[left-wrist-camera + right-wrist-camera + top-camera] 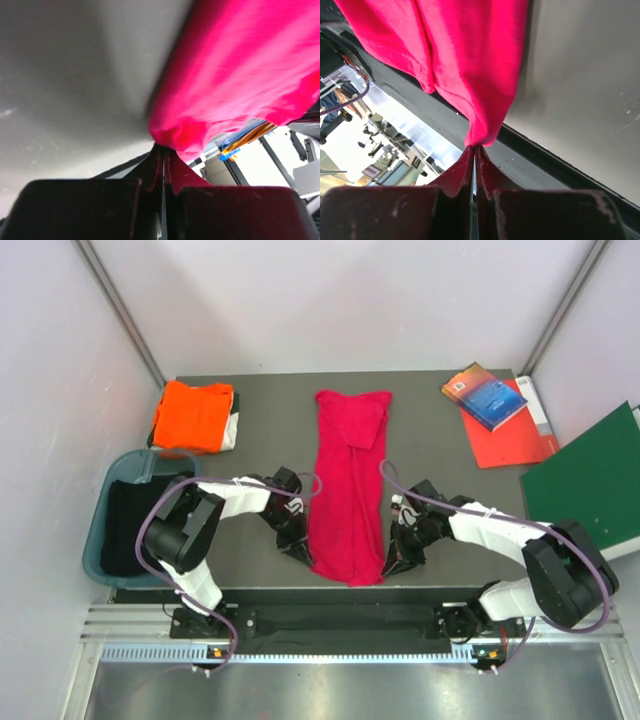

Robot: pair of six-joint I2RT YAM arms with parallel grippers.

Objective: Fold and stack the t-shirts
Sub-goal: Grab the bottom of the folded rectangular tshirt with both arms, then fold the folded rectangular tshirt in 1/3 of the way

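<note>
The crimson-red t-shirt (347,480) lies as a long narrow strip down the middle of the table, sleeves folded in. My left gripper (303,558) is shut on its near left corner (175,135). My right gripper (392,565) is shut on its near right corner (480,135). Both corners are lifted slightly near the table's front edge. The bright orange t-shirt (190,415) lies folded at the back left, on top of other folded cloth.
A blue bin (103,530) with dark cloth inside stands at the left edge. A blue book (485,395) on a red book (515,445) lies at the back right. A large green binder (590,480) lies at the right edge.
</note>
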